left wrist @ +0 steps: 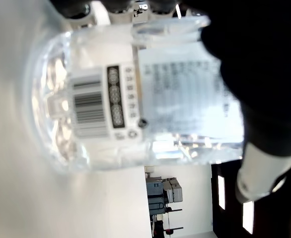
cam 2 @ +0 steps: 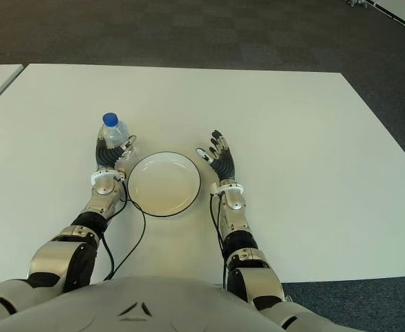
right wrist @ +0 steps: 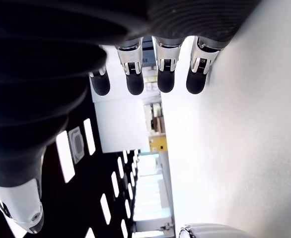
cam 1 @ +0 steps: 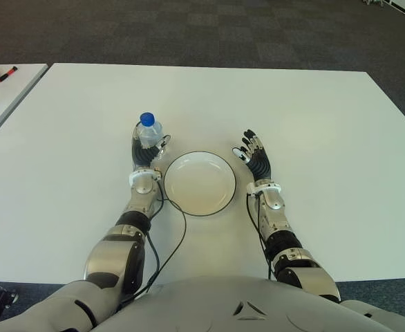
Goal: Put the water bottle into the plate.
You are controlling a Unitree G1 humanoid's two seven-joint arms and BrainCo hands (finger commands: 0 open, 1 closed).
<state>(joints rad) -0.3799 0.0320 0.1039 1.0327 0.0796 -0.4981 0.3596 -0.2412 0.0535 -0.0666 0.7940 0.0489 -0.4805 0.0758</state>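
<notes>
White table (cam 1: 313, 124) under me: my left hand (cam 1: 146, 153) is open around the upright water bottle (cam 1: 149, 131), left of the plate (cam 1: 200, 183). Probably light, slick, crushable; mid-body grip suits. Right hand (cam 1: 256, 159) spread, empty.

A lab or office room. Dark carpet tiles (cam 1: 209, 31) surround white tables (cam 1: 327, 138). Markers (cam 1: 2, 73) lie on the neighbouring table.
</notes>
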